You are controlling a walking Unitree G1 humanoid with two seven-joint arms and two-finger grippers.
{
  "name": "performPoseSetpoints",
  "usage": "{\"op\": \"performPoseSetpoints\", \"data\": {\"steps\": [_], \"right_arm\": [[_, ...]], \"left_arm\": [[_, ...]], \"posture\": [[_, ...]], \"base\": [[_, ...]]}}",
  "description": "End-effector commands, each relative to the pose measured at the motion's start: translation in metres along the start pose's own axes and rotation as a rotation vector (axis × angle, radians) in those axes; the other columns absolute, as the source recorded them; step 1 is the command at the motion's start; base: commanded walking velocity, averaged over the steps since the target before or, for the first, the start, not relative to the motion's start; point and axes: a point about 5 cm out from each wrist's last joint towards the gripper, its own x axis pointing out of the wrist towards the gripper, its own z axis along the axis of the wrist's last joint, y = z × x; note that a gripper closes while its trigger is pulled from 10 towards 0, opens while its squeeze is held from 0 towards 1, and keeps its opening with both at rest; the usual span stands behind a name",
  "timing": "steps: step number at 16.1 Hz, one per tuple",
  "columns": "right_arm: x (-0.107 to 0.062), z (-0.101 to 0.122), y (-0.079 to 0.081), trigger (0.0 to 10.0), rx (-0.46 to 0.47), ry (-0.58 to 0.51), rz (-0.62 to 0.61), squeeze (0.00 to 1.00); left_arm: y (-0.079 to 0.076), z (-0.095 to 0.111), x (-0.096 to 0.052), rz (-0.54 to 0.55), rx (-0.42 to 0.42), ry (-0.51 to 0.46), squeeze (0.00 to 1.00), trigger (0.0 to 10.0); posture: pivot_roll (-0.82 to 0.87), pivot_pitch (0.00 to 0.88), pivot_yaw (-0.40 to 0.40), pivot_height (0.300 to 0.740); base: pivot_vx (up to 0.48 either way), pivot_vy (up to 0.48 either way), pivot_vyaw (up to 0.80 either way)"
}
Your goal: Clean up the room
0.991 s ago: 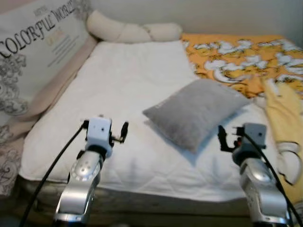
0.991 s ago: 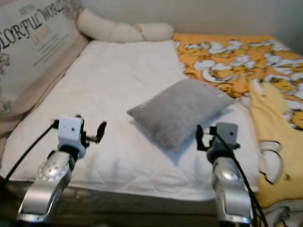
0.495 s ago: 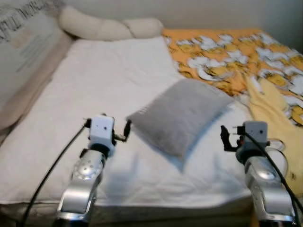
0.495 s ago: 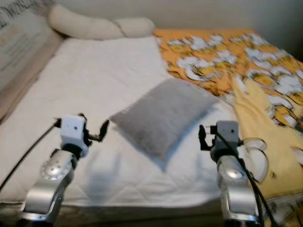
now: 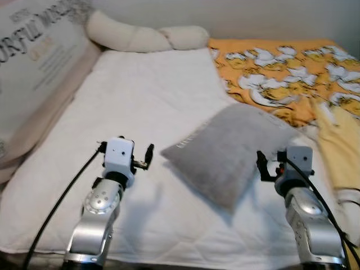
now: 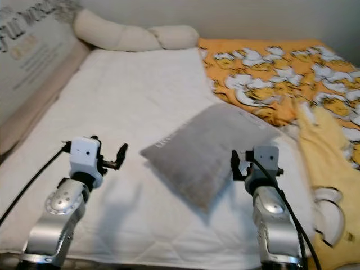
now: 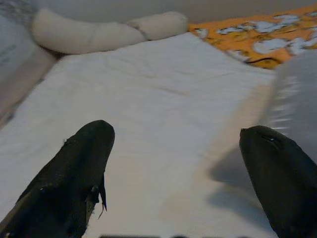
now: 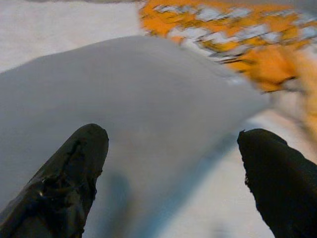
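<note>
On the white quilted bed [image 5: 140,112] the soft grey rectangular pillow [image 5: 225,152] lies between the left gripper [image 7: 178,173] and right gripper [image 8: 173,173], both spread wide, so closing in for a grab looks next.

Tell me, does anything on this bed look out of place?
Yes. The grey rectangular pillow lies askew mid-mattress on the white quilted cover, away from the cream pillows at the head. The orange patterned blanket is rumpled.

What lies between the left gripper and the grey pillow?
Bare white mattress pad, seen in the left eye view. The left gripper hovers open beside the grey pillow, not touching it.
</note>
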Motion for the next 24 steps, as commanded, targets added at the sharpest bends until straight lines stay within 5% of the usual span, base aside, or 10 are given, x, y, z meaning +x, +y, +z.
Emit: {"op": "performPoseSetpoints", "data": {"steps": [1, 24], "right_arm": [[0.0005, 0.0016, 0.0054, 10.0, 0.0, 0.001, 0.024, 0.0], [0.0013, -0.0035, 0.0053, 10.0, -0.009, 0.022, 0.02, 0.0]], "left_arm": [[0.0032, 0.0012, -0.0003, 0.009, 0.002, -0.005, 0.0, 10.0], [-0.0003, -0.0011, 0.0008, -0.016, 0.013, 0.01, 0.0, 10.0]], "posture": [[-0.03, 0.0, 0.002, 0.74], [-0.02, 0.0, 0.004, 0.74]], "base": [[0.266, 0.0, 0.0], [0.0, 0.0, 0.0]]}}
